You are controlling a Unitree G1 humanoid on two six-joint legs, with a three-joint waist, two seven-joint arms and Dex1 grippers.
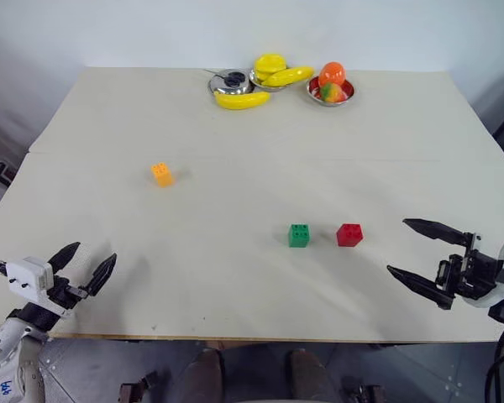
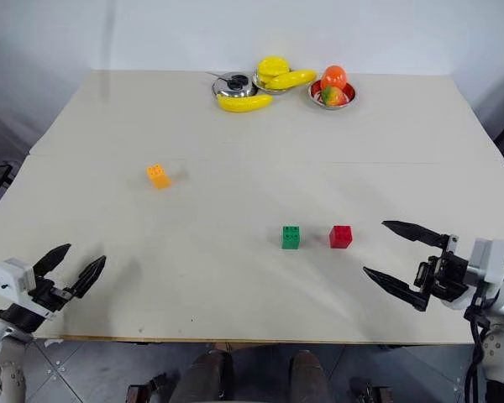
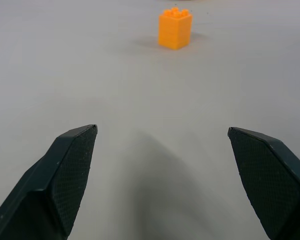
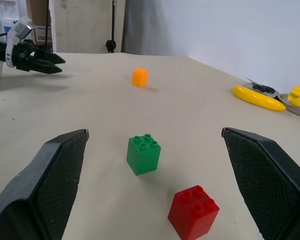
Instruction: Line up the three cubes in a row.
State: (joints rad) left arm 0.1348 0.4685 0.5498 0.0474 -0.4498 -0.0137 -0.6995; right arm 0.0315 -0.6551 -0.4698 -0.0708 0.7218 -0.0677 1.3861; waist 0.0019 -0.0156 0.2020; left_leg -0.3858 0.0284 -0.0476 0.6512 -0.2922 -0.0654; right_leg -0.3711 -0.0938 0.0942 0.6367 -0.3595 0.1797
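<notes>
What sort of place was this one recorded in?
Probably a lab or test room: a plain white table against a bare wall carries only toy props, namely three studded blocks, orange, green and red, plus metal bowls of fruit.

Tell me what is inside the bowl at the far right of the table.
The metal bowl holds an orange fruit on top, with a red, green and yellow piece beside it. Whatever lies beneath them is hidden.

A pale table (image 1: 235,252) is seen. An orange cube (image 1: 161,174) is set alone on its left half; a green cube (image 1: 299,235) and a red cube (image 1: 349,234) are placed side by side, apart. Three metal bowls (image 1: 232,82) and a loose banana (image 1: 242,100) are gathered at the far edge.
</notes>
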